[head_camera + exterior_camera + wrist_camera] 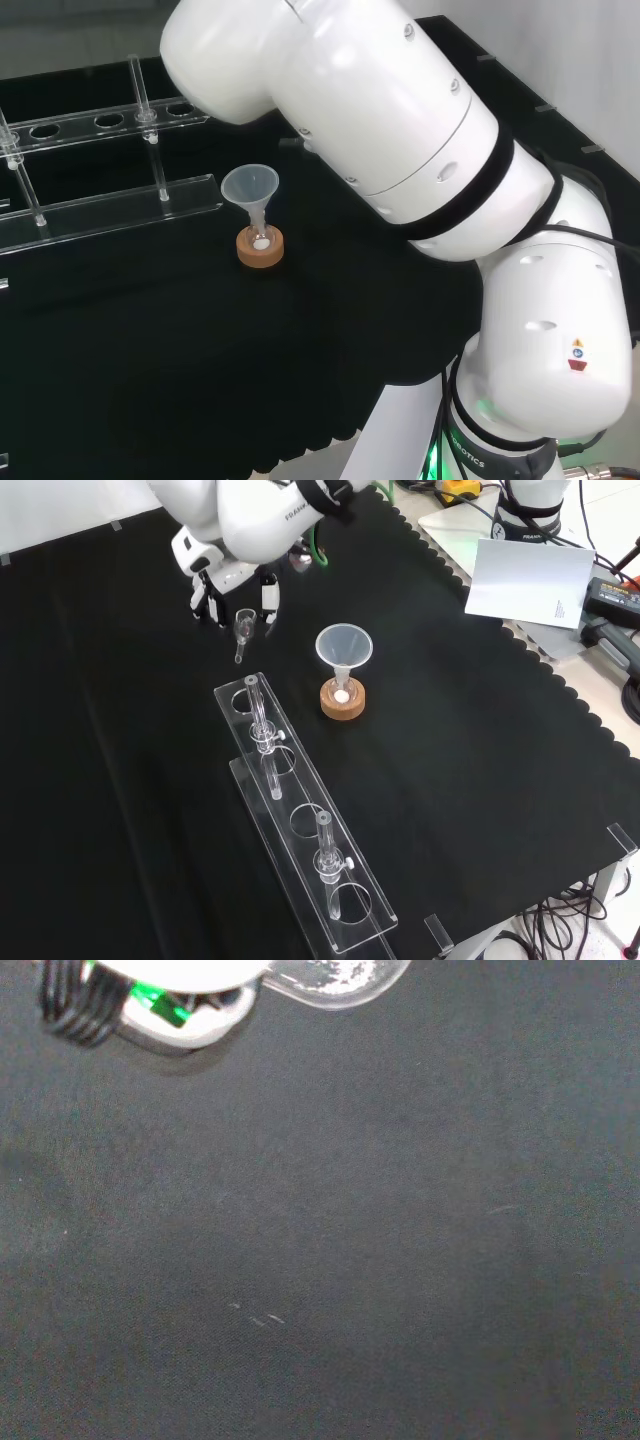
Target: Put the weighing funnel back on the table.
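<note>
With the hand (228,578) low at the front view's upper left, kept the weighing funnel (243,622) just beneath it, clear of the funnel (344,645), probably for setting onto the surface (450,730); could not tell whether gripped.

Robot hand (232,578), fingers (268,598) straight, downward.
</note>
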Controlling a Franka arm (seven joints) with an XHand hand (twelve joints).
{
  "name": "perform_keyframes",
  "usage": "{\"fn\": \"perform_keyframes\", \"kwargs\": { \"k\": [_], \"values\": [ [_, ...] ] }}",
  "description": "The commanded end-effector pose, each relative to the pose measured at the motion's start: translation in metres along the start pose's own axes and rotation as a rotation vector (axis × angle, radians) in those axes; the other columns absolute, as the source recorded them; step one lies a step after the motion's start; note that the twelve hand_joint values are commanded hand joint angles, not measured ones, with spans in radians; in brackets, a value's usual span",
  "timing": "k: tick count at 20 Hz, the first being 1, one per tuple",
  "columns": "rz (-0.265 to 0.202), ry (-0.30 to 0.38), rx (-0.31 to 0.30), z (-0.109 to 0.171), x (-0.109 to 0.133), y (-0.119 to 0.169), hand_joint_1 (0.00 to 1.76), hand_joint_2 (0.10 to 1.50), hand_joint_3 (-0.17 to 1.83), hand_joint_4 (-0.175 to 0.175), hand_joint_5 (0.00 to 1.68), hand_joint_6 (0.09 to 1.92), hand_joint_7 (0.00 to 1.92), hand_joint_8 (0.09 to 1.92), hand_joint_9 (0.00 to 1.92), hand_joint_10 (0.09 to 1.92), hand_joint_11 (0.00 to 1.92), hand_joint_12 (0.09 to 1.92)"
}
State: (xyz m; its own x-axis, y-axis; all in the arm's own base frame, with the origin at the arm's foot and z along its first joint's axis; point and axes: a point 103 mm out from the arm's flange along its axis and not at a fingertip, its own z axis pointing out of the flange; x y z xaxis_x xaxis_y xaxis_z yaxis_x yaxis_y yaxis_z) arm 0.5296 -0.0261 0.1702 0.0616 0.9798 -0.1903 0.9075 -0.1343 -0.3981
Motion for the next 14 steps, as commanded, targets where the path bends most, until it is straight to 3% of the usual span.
{"fn": "perform_keyframes", "kwargs": {
  "k": [1,14],
  "values": [
    [-0.012,-0.009,0.004,0.019,0.012,0.016,1.13,0.67,0.62,0.175,1.29,0.63,0.49,0.67,0.91,0.36,0.77,1.08],
    [-0.030,0.009,-0.051,0.046,0.022,0.031,1.13,0.67,0.62,0.175,1.29,0.63,0.49,0.67,0.91,0.36,0.77,1.08]
  ]
}}
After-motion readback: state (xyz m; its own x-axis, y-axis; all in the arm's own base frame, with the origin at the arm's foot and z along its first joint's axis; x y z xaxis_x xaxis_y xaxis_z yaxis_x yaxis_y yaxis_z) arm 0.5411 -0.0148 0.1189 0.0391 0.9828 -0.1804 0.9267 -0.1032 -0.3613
